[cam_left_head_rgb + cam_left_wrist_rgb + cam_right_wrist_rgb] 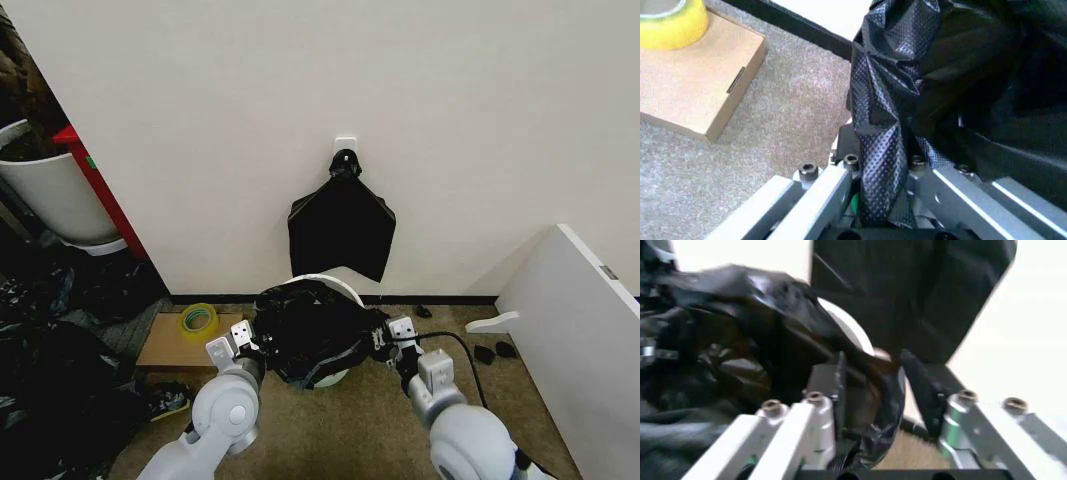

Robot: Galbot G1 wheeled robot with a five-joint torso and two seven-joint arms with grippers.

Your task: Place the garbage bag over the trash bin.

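Left gripper (247, 338) clamped on the garbage bag's (315, 335) left edge; the wrist view shows a twisted fold of film pinched between its fingers (833, 192). Right gripper (392, 336) at the bag's right edge, a fold of film between its jaws (cannot tell if they are closed on it). Bag stretched left to right between the two grippers, long axis across the robot, draped over the top of the trash bin (330, 378). Bin upright, mouth up, its white rim (325, 279) showing behind the bag, against the wall. Cardboard box (178, 342) with a yellow tape roll (199, 320) lies left of it on the carpet.
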